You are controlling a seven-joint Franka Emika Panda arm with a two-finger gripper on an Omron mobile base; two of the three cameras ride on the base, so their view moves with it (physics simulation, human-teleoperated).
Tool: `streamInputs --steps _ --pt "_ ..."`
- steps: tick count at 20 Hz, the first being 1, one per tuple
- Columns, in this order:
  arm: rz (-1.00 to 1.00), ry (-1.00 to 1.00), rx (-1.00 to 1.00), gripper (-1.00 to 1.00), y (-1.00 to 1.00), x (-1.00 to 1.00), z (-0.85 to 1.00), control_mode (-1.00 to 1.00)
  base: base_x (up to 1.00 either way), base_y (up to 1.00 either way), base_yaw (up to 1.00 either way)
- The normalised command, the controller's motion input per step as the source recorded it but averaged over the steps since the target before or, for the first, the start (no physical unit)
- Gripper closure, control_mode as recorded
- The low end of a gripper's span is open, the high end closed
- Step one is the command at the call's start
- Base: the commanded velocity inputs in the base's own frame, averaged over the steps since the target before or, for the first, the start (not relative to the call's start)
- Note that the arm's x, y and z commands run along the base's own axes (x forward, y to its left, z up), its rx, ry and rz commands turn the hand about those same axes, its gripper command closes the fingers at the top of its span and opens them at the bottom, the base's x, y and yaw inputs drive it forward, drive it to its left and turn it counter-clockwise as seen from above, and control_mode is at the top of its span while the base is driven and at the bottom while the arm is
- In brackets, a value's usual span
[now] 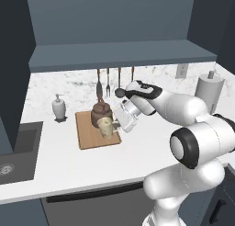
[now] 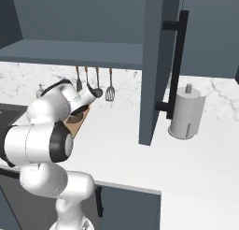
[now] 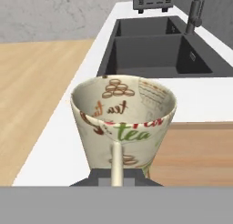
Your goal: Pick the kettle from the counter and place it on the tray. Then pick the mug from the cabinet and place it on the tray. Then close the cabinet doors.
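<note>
The dark brown kettle [image 1: 101, 113] stands on the light-brown wooden tray [image 1: 86, 134] on the white counter [image 1: 64, 161]. Just in front of the kettle, over the tray's right part, is the cream mug [image 1: 106, 127], with my gripper [image 1: 113, 124] shut on it from the right. In the hand view the mug [image 3: 123, 120] is upright with tea prints, its handle toward the gripper [image 3: 117, 180], and the tray [image 3: 195, 150] lies behind it to the right. Whether the mug rests on the tray I cannot tell. The cabinet [image 1: 119, 55] stands open, its door [image 2: 156, 61] swung out.
A white soap dispenser [image 1: 58, 107] stands left of the tray, beside the dark sink [image 1: 16, 149]. Utensils [image 2: 95, 84] hang on the back wall. A paper towel roll [image 2: 186, 114] stands on the counter to the right, near the open door's black handle [image 2: 176, 61].
</note>
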Motion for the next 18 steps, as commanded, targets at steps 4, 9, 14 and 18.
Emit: streamInputs --steps 4,9,14,18 --pt "0.01 -0.14 -0.05 1.0 0.13 0.32 -0.33 -1.0 0.0 0.0 0.0" --pt "0.0 -0.13 -0.05 1.0 0.18 0.18 -0.33 -1.0 0.0 0.0 0.0" --pt "0.0 -0.03 0.0 1.0 0.13 0.3 -0.29 -1.0 0.0 0.0 0.0" --pt "0.0 0.0 0.0 1.0 0.07 0.39 -0.25 -1.0 0.0 0.0 0.0"
